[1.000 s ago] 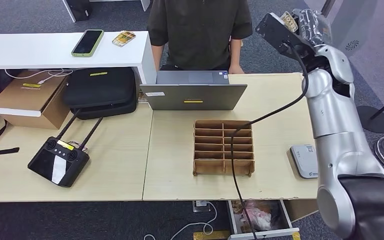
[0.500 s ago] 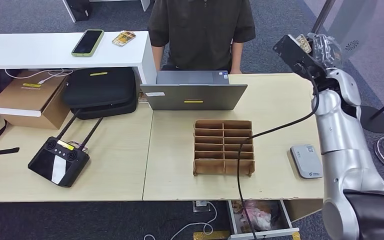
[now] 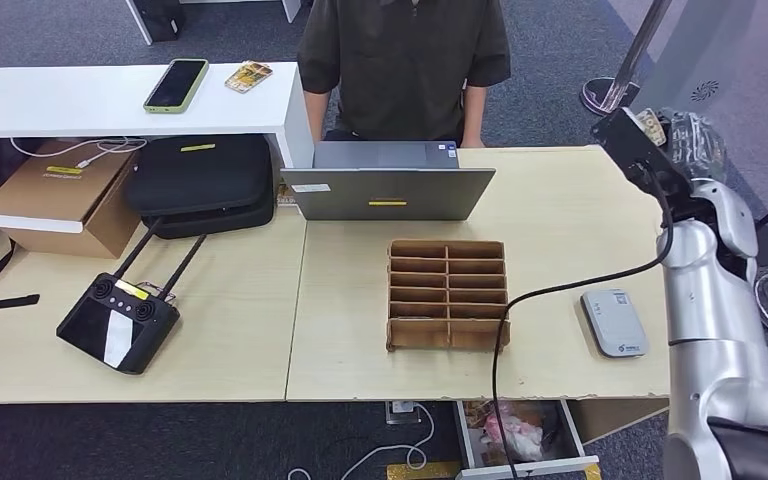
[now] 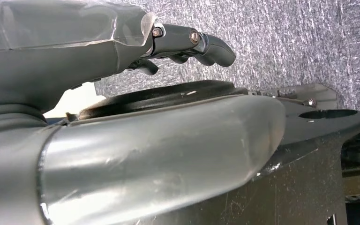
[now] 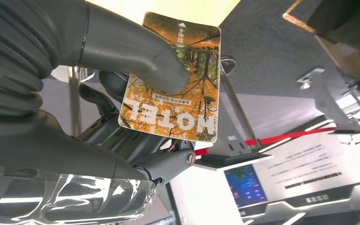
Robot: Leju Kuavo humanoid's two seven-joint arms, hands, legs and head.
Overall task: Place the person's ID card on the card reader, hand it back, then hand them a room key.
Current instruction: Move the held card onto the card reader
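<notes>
pinching the hotel card under its thumb, right hand (raised beyond the table's far corner)

Head cam sits high, looking forward and down over the whole desk from a fair way back. Right wrist cam is jammed right up behind the right hand, tilted up toward the room; the head cam catches that same hand. Left wrist cam looks down at grey carpet, close behind the left hand.
</notes>
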